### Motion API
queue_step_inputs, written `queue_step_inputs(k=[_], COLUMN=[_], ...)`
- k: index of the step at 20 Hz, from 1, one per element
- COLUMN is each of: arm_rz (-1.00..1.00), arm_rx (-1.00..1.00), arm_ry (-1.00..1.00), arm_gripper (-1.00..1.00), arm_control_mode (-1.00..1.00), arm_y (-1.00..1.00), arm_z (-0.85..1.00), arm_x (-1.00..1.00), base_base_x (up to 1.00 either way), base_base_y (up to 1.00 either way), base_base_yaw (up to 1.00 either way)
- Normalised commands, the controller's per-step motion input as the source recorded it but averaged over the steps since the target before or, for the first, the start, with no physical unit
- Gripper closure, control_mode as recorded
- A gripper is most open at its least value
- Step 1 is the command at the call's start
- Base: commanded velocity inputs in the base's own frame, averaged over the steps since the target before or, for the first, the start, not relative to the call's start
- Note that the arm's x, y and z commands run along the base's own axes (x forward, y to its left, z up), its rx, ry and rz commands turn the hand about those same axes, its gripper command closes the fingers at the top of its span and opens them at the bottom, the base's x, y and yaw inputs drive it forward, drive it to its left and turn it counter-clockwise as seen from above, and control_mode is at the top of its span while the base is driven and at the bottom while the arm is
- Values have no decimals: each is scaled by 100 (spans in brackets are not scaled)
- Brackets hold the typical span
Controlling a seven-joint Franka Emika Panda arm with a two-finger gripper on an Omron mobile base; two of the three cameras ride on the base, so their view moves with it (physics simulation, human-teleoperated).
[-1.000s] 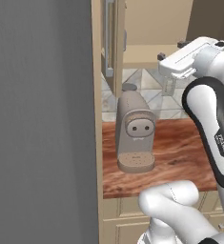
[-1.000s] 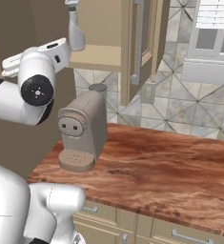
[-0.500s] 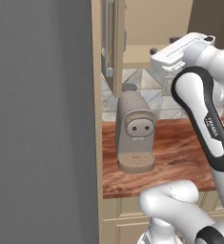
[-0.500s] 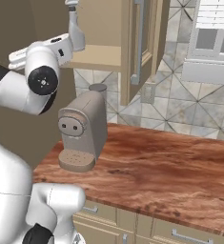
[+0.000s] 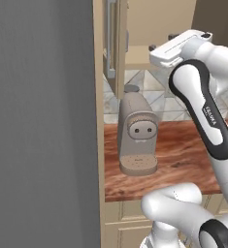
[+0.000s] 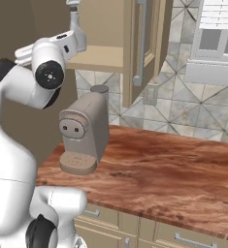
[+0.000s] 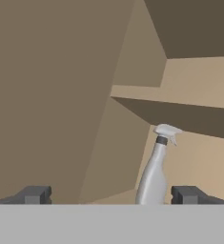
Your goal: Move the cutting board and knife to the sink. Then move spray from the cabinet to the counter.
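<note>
"FRANKA" lettering on arm (image 5: pixel 210 116)

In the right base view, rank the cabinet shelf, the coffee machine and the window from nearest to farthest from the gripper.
1. Cabinet shelf, just beside the gripper, up high.
2. Coffee machine, below it on the counter.
3. Window, far right.

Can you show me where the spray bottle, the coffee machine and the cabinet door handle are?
spray (image 7: pixel 154 178): hand view, on its pale grey body.
coffee machine (image 6: pixel 84 131): right base view, on its front face.
cabinet door handle (image 6: pixel 141 43): right base view, midway down the metal bar.
</note>
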Motion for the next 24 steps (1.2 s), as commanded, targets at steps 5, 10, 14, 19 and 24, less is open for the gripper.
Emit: queue_step_inputs(k=[5, 10, 14, 19, 24], arm_rz=[0, 0, 0, 1, 1], arm_rx=[0, 0, 0, 0, 0], arm_ry=[-4, -2, 0, 0, 0], arm_gripper=[-100, -100, -100, -100, -100], arm_control_mode=[-100, -100, -100, -100, -100], arm_y=[0, 0, 0, 0, 0], arm_z=[0, 0, 0, 0, 3], arm_x=[15, 22, 26, 23, 23], base_base_x=[0, 0, 0, 0, 0], base_base_y=[0, 0, 0, 0, 0], base_base_yaw=[0, 0, 0, 0, 0])
